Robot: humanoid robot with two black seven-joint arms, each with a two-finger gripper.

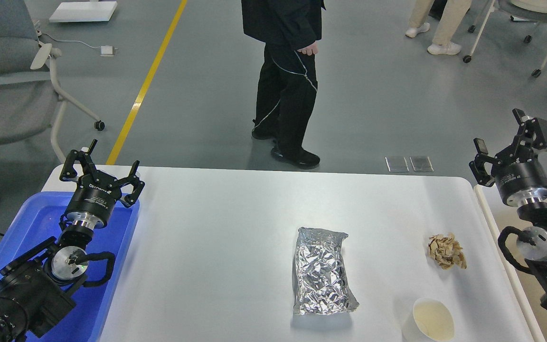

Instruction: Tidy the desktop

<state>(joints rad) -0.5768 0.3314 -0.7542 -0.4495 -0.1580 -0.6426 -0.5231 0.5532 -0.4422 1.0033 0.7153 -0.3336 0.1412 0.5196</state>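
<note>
Both arms hung at the flanks of the wide white rounded-corner counter (pixel 235 228), nothing tidied yet. The left gripper (pixel 100 173) sat over the blue plastic tray (pixel 117 266), jaws spread and empty; the right gripper (pixel 508 142) hovered above the beige-white bin (pixel 501 228), jaws parted too, holding nothing. And the clutter lay right of centre: a crinkled silver foil packet (pixel 321 270), long axis running near to far, a crumpled brown paper wad (pixel 447 251) and a white paper cup (pixel 432 319). The right arm looked much the nearer, the wad down and inboard of its jaws.
</note>
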